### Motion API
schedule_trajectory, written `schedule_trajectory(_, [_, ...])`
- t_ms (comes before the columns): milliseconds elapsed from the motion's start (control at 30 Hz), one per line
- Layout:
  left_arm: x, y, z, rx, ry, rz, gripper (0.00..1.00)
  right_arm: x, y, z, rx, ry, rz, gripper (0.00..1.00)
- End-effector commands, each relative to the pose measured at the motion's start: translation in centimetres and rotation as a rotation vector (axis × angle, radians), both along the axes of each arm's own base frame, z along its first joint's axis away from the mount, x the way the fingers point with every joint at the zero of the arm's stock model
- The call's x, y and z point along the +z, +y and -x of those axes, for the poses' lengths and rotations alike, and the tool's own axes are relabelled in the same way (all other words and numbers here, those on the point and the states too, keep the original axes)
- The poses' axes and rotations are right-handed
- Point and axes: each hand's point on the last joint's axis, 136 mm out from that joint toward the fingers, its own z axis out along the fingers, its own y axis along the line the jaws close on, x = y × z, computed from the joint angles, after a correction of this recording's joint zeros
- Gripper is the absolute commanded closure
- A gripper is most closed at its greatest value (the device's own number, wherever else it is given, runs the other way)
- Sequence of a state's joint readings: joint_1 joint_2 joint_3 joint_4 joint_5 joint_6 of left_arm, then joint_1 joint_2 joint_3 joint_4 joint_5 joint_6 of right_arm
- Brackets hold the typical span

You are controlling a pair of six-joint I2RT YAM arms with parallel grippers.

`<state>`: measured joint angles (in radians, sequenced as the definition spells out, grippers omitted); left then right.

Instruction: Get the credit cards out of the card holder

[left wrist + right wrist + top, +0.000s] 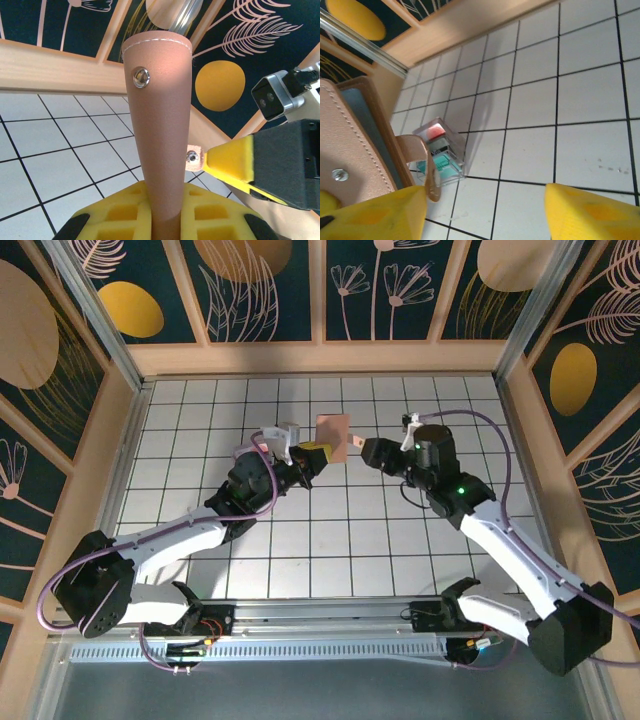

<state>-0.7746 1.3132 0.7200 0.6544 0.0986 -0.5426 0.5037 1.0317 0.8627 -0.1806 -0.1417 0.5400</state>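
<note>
A: Where is the card holder (332, 436)?
B: It is raised off the surface (350, 540). Its near end is pinched in the left gripper (303, 454), and its long axis runs out from those fingers.
A: And the right gripper (370, 452)?
B: It is spread and grips nothing. It sits just beside the holder's snap tab (194, 157), so the approach likely runs toward the left arm.

white-black arms (170, 535), purple cables (508, 462), yellow pincer pads (590, 212)
</note>
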Motion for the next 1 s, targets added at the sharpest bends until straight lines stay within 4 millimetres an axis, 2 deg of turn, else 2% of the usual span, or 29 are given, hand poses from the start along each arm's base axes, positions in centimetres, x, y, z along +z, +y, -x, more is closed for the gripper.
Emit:
schedule_trajectory(0, [3.7, -0.2, 0.2, -0.029, -0.081, 0.071, 1.00, 2.3, 1.1, 0.9, 0.139, -0.122, -0.084, 0.31])
schedule_trajectory(233, [3.8, -0.9, 0.7, -0.107, -0.080, 0.063, 1.00, 4.5, 3.4, 3.5, 0.375, -0.284, -0.152, 0.26])
schedule_trajectory(400, [4.4, -1.3, 1.3, -0.158, -0.092, 0.080, 1.00, 4.4, 3.6, 3.5, 0.398, -0.302, -0.148, 0.25])
schedule_trajectory(633, [5.2, -1.5, 2.7, -0.238, -0.118, 0.101, 1.00, 4.1, 2.6, 2.8, 0.356, -0.311, -0.153, 0.38])
schedule_trajectory(800, [5.7, -1.1, 3.3, -0.258, -0.130, 0.129, 1.00, 4.2, 2.2, 3.1, 0.375, -0.324, -0.179, 0.50])
schedule_trajectory(967, [6.3, -1.2, 4.1, -0.295, -0.138, 0.159, 1.00, 4.3, 1.9, 3.6, 0.399, -0.335, -0.212, 0.55])
